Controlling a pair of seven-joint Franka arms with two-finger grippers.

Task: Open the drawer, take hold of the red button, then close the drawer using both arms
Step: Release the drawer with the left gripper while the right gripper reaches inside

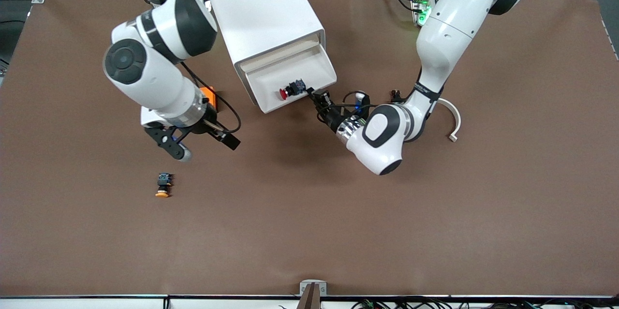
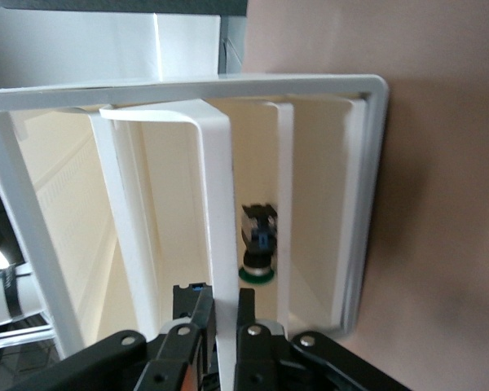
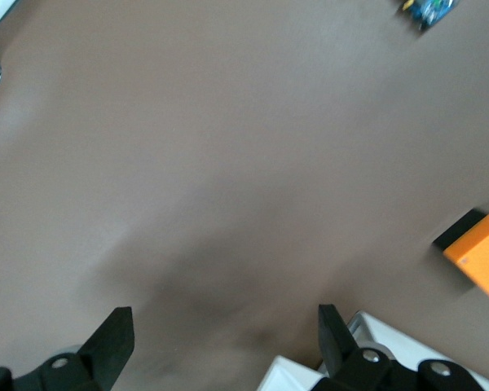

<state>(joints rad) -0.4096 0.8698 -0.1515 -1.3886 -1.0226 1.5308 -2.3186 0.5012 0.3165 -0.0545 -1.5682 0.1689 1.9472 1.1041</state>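
Red-capped button (image 1: 289, 90) lies in open drawer (image 1: 316, 69), just beside left claw (image 1: 313, 95) clamped on drawer front; right claw (image 1: 205, 146) spread, waiting.

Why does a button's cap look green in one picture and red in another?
In the front view, under bright room light, the button in the open drawer shows a red cap. In the left wrist view, a different button sits in a compartment under the open drawer, and its cap really is green.
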